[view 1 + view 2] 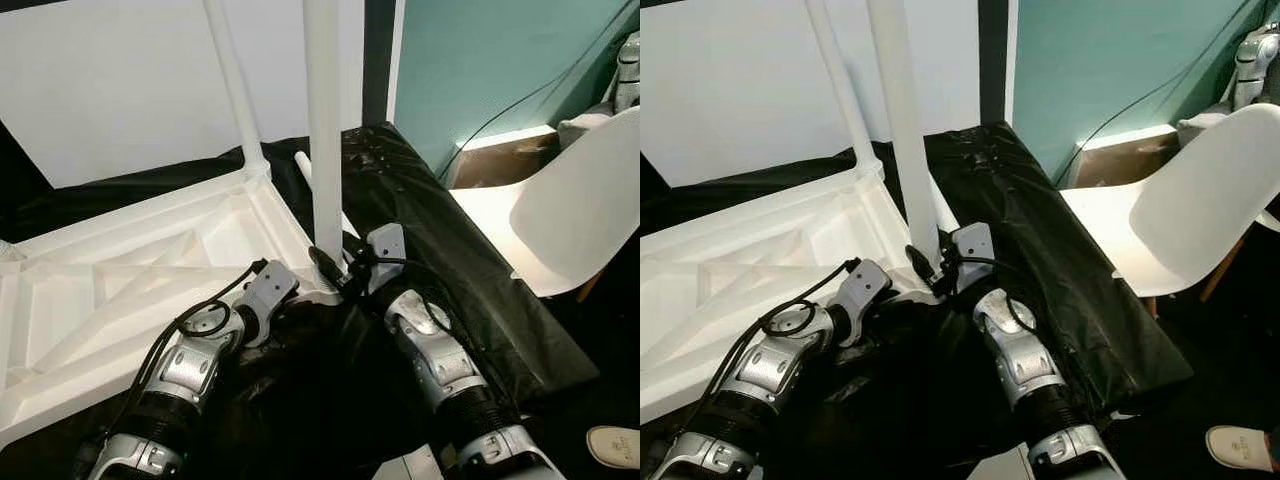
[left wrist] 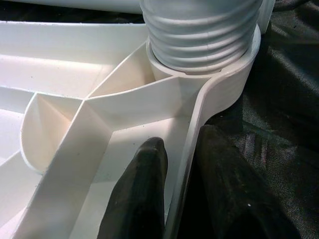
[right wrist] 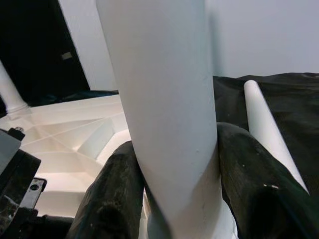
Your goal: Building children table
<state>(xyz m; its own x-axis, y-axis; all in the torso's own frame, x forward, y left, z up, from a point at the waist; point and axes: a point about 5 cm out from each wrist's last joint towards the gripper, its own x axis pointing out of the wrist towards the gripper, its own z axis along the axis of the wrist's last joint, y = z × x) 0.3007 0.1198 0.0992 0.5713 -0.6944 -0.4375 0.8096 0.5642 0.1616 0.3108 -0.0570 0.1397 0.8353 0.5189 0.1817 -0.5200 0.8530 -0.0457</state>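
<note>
Top: We see the white table top (image 1: 120, 290) lying upside down on a black sheet (image 1: 420, 200), filling the left and middle of the frame. It has thin ribs inside. We think it is light, hard plastic that will slide if we push it.
Left gripper: Our left gripper (image 2: 182, 194) sits at the lower middle. Its fingers pinch the thin rim of the top, one finger inside and one outside. We think the rim is a good place to hold it still.
Far leg: A white leg (image 1: 232, 80) stands in the corner at the upper middle.
Near leg: Another leg (image 1: 324, 120) stands up in the near corner hole. Its end has screw rings. It looks smooth and slippery, so we think a low, tight grip is best.
Right gripper: Our right gripper (image 3: 172, 194) is closed around the near leg, low down.
Spare leg: One more leg (image 3: 266, 124) lies on the sheet just right of it.
Chair: A white chair (image 1: 570, 210) stands at the right.
</note>
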